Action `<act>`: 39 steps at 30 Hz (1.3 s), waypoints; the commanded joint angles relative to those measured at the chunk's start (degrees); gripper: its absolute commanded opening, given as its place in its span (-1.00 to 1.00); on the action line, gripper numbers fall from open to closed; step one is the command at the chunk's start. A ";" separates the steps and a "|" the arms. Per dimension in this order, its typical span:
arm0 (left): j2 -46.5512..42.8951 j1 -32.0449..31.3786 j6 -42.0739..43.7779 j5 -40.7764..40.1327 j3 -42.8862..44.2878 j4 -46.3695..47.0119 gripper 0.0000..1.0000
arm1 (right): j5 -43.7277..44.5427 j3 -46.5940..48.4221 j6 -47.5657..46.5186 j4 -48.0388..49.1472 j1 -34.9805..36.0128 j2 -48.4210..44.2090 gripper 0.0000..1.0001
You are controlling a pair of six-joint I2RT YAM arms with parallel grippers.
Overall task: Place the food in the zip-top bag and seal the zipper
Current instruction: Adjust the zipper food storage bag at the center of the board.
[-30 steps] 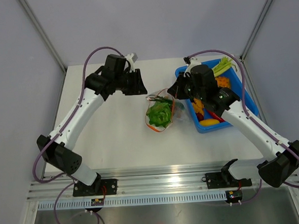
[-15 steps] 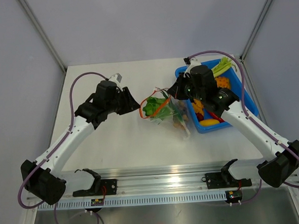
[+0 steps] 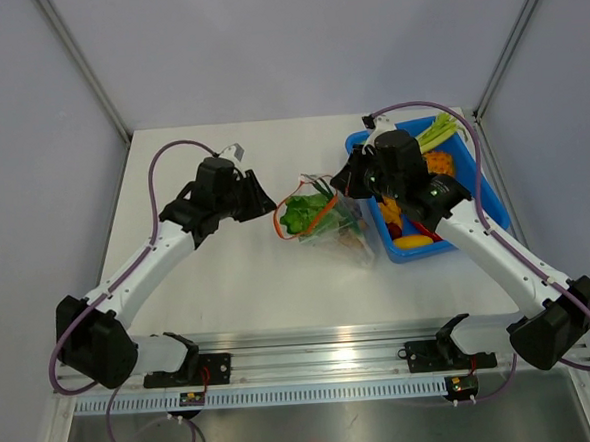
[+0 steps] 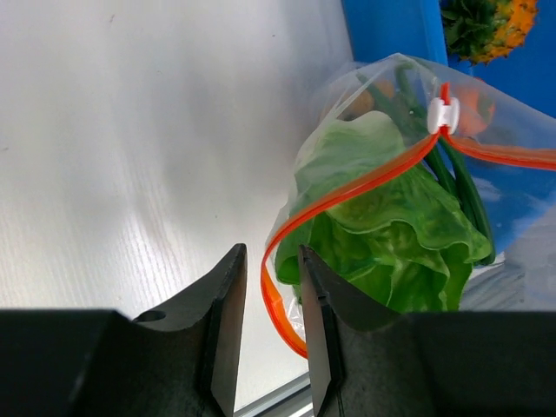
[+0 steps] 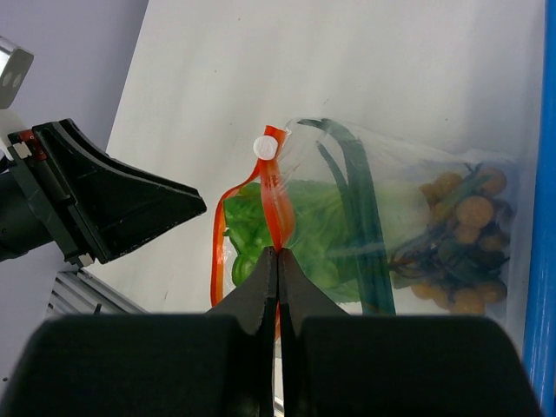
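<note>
The clear zip-top bag (image 3: 327, 222) hangs lifted just left of the blue bin. It holds a white-green cabbage (image 4: 391, 226), green onions (image 5: 360, 204) and a cluster of brown balls (image 5: 459, 252). My right gripper (image 5: 277, 252) is shut on the orange-red zipper (image 5: 276, 204) below its white slider (image 5: 263, 147). The mouth left of the slider gapes open. My left gripper (image 4: 270, 256) is open, and the left end of the zipper strip (image 4: 347, 187) loops between its fingers without being pinched. In the top view the left gripper (image 3: 267, 205) is at the bag's left edge and the right gripper (image 3: 345, 181) at its upper right.
The blue bin (image 3: 417, 254) stands at the right under my right arm. It holds more toy food: green stalks (image 3: 440, 129), an orange pineapple-like piece (image 3: 439, 162), a yellow piece (image 3: 409, 241) and a red piece. The bin's wall (image 4: 391, 30) is close behind the bag.
The right gripper kept holding the bag up in place. The left arm came a little lower beside the bag's left mouth edge, its fingers now around the strip.
</note>
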 commanded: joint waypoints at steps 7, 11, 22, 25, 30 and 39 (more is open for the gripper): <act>1.88 0.11 0.58 6.07 -2.68 7.61 -0.37 | -1.19 0.71 1.02 4.29 0.52 -0.90 -1.00; 2.93 0.11 0.67 6.60 -3.56 8.40 -0.37 | -1.02 0.45 1.02 4.38 0.52 -0.98 -1.00; 3.29 -0.07 -0.64 7.92 -6.11 10.69 -0.37 | -1.10 0.18 1.37 4.64 0.52 -0.19 -1.00; 3.29 -0.07 -1.00 7.66 -6.29 11.22 -0.55 | -1.28 0.01 1.72 4.99 0.52 -0.19 -1.00; 3.55 -0.07 -0.65 7.04 -3.84 9.20 -1.00 | -1.54 -0.43 1.64 4.99 0.52 0.16 -1.00; -2.16 -1.48 1.81 7.22 11.20 -2.75 -1.00 | -4.27 2.56 1.81 2.35 0.69 -4.32 -1.00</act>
